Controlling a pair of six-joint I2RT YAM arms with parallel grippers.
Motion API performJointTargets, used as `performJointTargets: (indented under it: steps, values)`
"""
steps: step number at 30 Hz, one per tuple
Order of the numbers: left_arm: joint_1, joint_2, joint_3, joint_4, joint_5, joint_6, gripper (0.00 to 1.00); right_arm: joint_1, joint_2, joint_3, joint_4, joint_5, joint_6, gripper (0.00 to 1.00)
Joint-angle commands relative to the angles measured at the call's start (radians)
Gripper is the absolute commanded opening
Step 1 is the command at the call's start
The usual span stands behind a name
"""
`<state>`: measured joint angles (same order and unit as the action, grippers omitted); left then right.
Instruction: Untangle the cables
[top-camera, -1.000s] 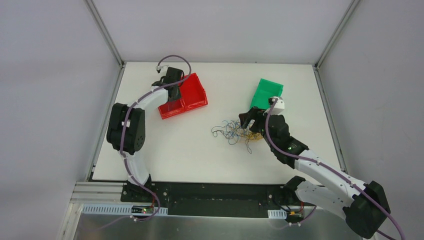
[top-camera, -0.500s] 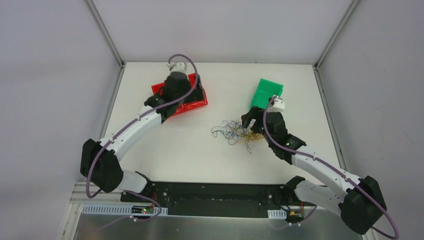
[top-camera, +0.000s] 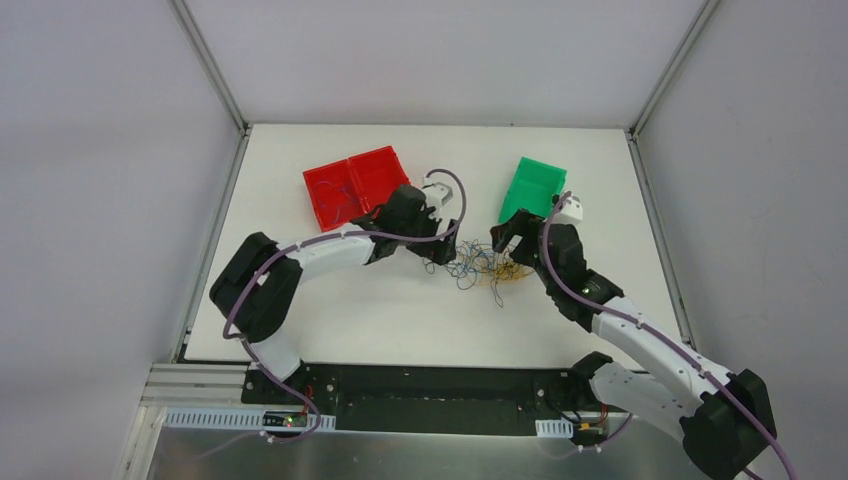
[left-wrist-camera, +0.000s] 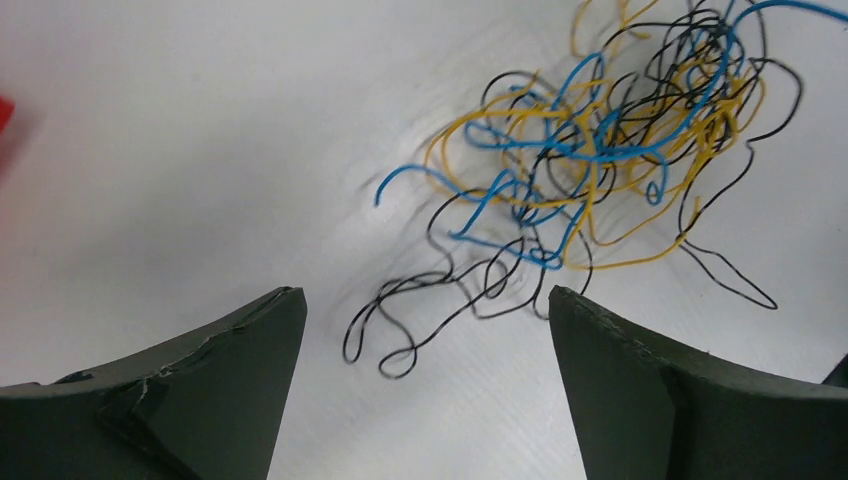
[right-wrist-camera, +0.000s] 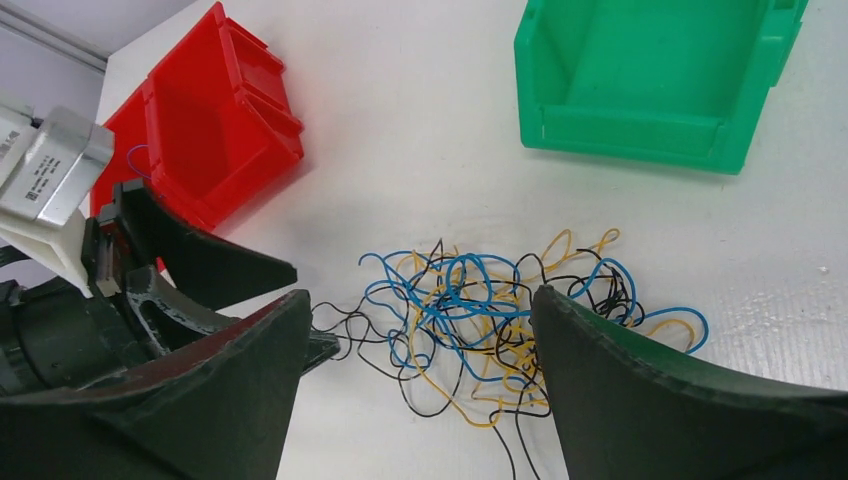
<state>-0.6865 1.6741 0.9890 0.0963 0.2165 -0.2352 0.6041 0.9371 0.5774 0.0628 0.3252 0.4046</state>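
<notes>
The cables (top-camera: 485, 265) lie in one tangle of thin blue, yellow and black wires on the white table, between the two grippers. My left gripper (top-camera: 447, 255) is open and empty at the tangle's left edge. In the left wrist view, a loose black loop (left-wrist-camera: 420, 320) lies between the open gripper (left-wrist-camera: 425, 300), with the tangle (left-wrist-camera: 600, 150) beyond it. My right gripper (top-camera: 500, 238) is open and empty, just above the tangle's far right side. In the right wrist view, the gripper (right-wrist-camera: 420, 295) frames the tangle (right-wrist-camera: 480, 310).
A red two-compartment bin (top-camera: 355, 185) stands at the back left; the right wrist view (right-wrist-camera: 215, 130) shows a thin blue wire in it. A green bin (top-camera: 533, 185) stands behind the right gripper, also in the right wrist view (right-wrist-camera: 650, 70). Grey walls surround the table.
My left arm has swung from over the red bin, right and forward, to the tangle's left edge. My right gripper has barely moved. The tangle stays in place.
</notes>
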Motion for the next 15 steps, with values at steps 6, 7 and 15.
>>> performJointTargets:
  steps: [6, 7, 15]
  values:
    - [-0.095, 0.146, 0.204, -0.193, -0.134, 0.224, 0.82, -0.007, -0.064, -0.022, 0.003, -0.021, 0.029, 0.84]
    - [-0.095, 0.142, 0.205, -0.200, -0.141, 0.226, 0.82, -0.006, -0.062, -0.022, 0.003, -0.023, 0.027, 0.85]
    - [-0.094, 0.056, 0.171, -0.285, -0.164, 0.303, 0.81, -0.006, -0.035, -0.011, 0.003, -0.023, 0.022, 0.85]
